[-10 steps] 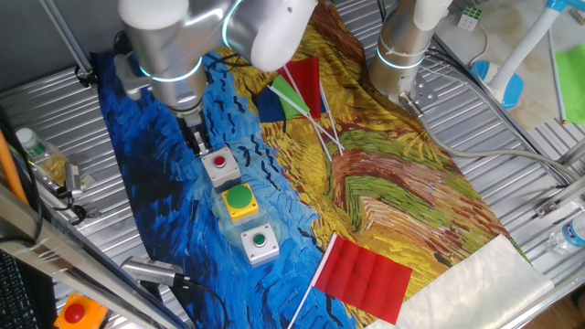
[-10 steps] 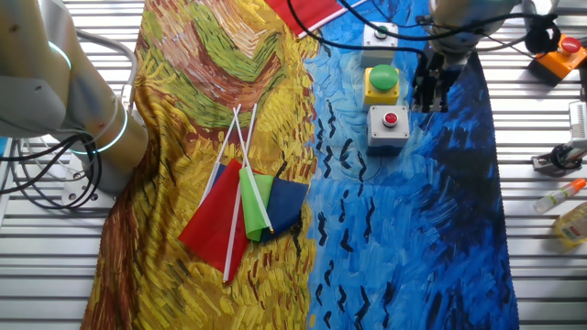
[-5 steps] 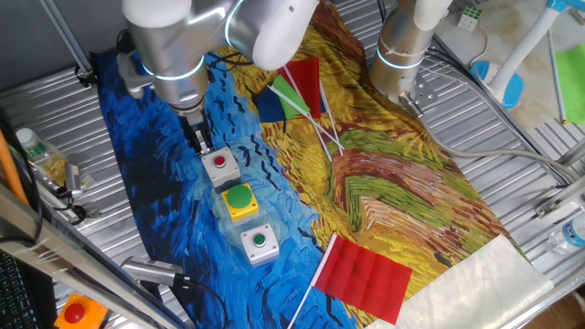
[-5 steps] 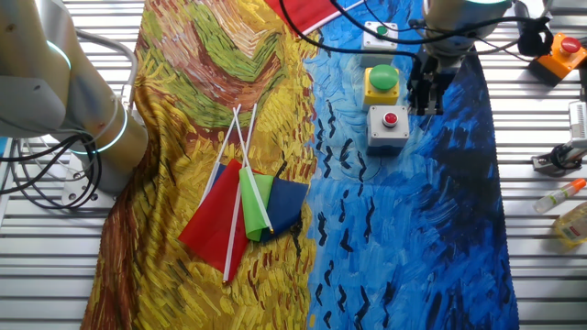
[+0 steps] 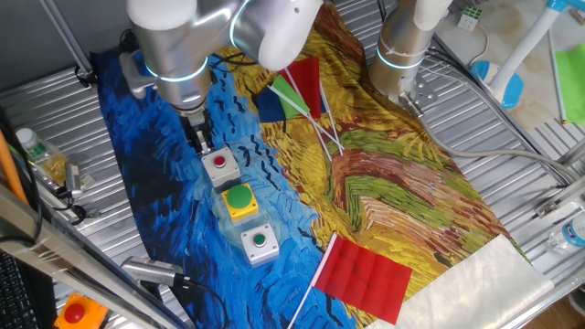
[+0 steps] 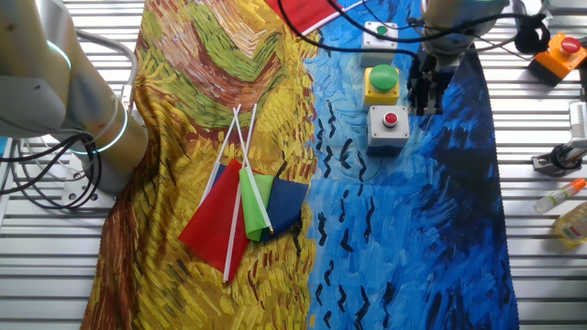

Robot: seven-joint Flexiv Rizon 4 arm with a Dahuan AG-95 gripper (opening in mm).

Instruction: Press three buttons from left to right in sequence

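Three button boxes lie in a row on the blue part of the painted cloth. They are a grey box with a small red button (image 5: 219, 166) (image 6: 389, 125), a yellow box with a large green button (image 5: 240, 201) (image 6: 382, 82), and a grey box with a small green button (image 5: 260, 243) (image 6: 381, 35). My gripper (image 5: 199, 143) (image 6: 427, 99) points down just beside the red-button box, at its up-left side in one fixed view and its right side in the other. It is not over the button. The dark fingers show no clear gap.
Red, green and blue flags on sticks (image 5: 297, 91) (image 6: 243, 211) lie mid-cloth, and a red flag (image 5: 366, 274) lies at the near edge. An orange box with a red button (image 5: 75, 313) (image 6: 561, 53) sits off the cloth. A second arm's base (image 5: 402, 55) (image 6: 87, 119) stands at the cloth's edge.
The arm has shifted slightly sideways near the red-button box. The buttons and flags have not moved.
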